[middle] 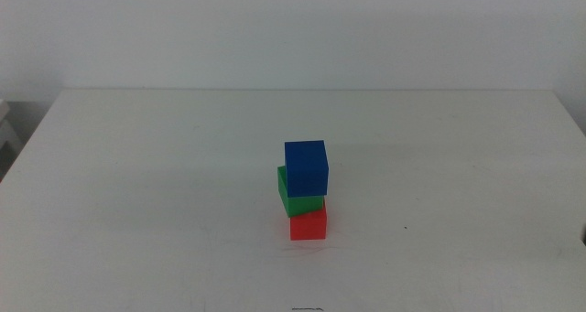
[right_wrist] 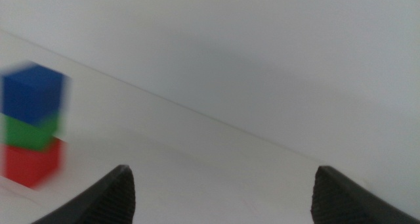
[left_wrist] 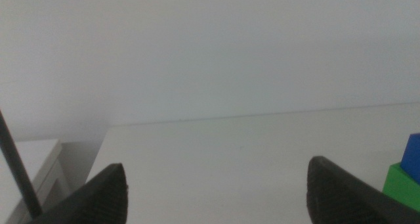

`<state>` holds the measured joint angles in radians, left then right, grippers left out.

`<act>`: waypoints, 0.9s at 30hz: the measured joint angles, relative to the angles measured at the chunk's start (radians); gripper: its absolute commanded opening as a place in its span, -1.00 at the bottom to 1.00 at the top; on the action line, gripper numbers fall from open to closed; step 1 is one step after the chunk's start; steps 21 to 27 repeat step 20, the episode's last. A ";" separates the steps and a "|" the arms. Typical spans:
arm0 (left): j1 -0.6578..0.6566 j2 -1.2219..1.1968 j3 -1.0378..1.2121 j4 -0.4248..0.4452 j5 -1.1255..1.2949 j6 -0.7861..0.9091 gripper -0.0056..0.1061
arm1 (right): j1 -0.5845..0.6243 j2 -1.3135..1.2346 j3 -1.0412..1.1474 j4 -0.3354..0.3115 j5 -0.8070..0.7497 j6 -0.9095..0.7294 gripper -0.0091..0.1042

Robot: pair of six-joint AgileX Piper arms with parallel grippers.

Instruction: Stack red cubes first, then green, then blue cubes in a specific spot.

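Note:
In the middle view the three cubes stand stacked near the table's centre: the red cube [middle: 309,225] on the white tabletop, the green cube [middle: 293,199] on it, the blue cube [middle: 306,167] on top, each slightly twisted. Neither arm shows in the middle view. My left gripper [left_wrist: 216,191] is open and empty, with the green cube [left_wrist: 403,184] and blue cube [left_wrist: 413,157] at the picture's edge. My right gripper [right_wrist: 223,191] is open and empty, apart from the blurred stack of red cube [right_wrist: 29,161], green cube [right_wrist: 29,132] and blue cube [right_wrist: 33,92].
The white table [middle: 137,211] runs to a white wall at the back. A pale object [middle: 5,129] stands off the table's left edge. A thin dark cable [left_wrist: 16,165] crosses the left wrist view.

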<state>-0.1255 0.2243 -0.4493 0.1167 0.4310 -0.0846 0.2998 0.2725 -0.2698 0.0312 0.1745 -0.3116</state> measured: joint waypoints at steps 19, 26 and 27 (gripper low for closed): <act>0.000 -0.237 0.479 -0.171 -0.254 0.001 0.78 | -0.329 -0.282 0.298 0.162 0.039 0.000 0.61; 0.000 -0.237 0.479 -0.174 -0.254 0.001 0.78 | -0.329 -0.282 0.298 0.162 0.039 0.000 0.61; 0.000 -0.237 0.479 -0.174 -0.254 0.001 0.78 | -0.329 -0.282 0.298 0.162 0.039 0.000 0.61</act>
